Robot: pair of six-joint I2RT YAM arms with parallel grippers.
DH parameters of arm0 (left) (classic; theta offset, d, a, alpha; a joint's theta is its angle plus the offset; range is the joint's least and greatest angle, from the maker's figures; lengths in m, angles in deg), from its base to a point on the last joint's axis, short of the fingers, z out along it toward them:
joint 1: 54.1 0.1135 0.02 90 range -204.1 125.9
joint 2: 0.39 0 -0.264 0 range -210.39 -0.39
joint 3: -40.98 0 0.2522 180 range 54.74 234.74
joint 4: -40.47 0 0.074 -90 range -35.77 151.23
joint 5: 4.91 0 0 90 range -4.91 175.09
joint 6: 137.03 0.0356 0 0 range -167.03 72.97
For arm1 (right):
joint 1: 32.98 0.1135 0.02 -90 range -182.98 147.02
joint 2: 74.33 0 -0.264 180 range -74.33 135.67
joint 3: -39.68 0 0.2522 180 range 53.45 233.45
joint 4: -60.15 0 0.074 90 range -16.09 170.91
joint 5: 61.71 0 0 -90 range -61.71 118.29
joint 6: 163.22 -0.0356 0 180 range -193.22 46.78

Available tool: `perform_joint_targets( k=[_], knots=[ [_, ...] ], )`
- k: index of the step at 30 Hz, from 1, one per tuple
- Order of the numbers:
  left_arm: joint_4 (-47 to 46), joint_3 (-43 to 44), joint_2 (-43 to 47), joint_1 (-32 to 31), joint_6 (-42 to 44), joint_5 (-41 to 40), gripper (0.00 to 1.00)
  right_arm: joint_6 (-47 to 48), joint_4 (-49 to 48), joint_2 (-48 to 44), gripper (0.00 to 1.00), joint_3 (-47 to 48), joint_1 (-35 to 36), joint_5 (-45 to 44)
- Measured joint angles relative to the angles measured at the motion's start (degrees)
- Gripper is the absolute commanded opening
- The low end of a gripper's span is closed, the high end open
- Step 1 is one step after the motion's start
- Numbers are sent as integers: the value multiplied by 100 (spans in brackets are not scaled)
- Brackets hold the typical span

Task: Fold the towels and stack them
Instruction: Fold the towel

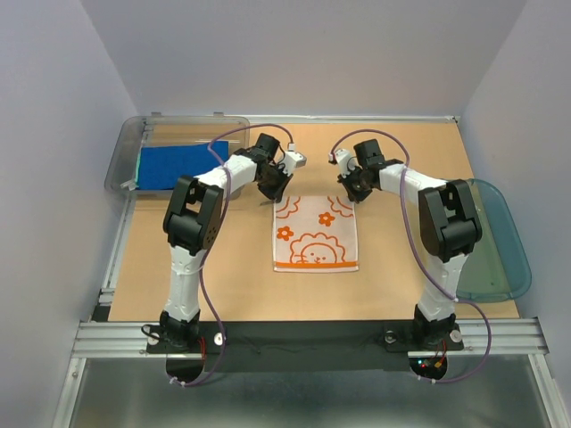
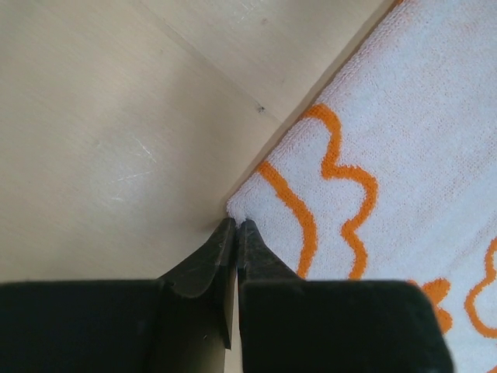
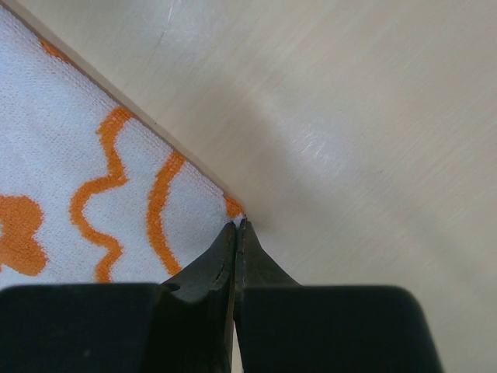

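The white towel with orange flower prints [image 1: 315, 236] lies flat in the middle of the table. My left gripper [image 1: 278, 194] is at its far left corner. In the left wrist view the jaws [image 2: 236, 223] are shut, pinching the very tip of that corner of the towel [image 2: 404, 155]. My right gripper [image 1: 352, 198] is at the far right corner. In the right wrist view the jaws [image 3: 237, 223] are shut on the tip of that corner of the towel [image 3: 62, 155]. The royal blue towel [image 1: 174, 167] lies folded in the bin. The purple and mint green towels are out of view.
The clear grey plastic bin [image 1: 125, 152] stands at the back left edge of the table. The teal translucent oval basket [image 1: 500, 241] sits at the right edge. Grey walls close in the back and sides.
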Motion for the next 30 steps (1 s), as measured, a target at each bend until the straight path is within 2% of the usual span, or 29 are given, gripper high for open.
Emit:
perform_joint_targets(
  k=[6,10,19,30],
  knots=[
    [-13,-164,144,-11,57,22,0,-15,39,-72,1,2,4,-153],
    [-76,-549,575,-17,50,15,0,-55,63,-315,1,-2,70,-245],
    [-363,-1209,1665,-15,-90,-26,0,-262,7,-1346,1,-431,264,-474],
    [-826,-2575,2889,-293,-866,-146,0,-938,7,-2653,1,-1357,374,-393]
  ],
)
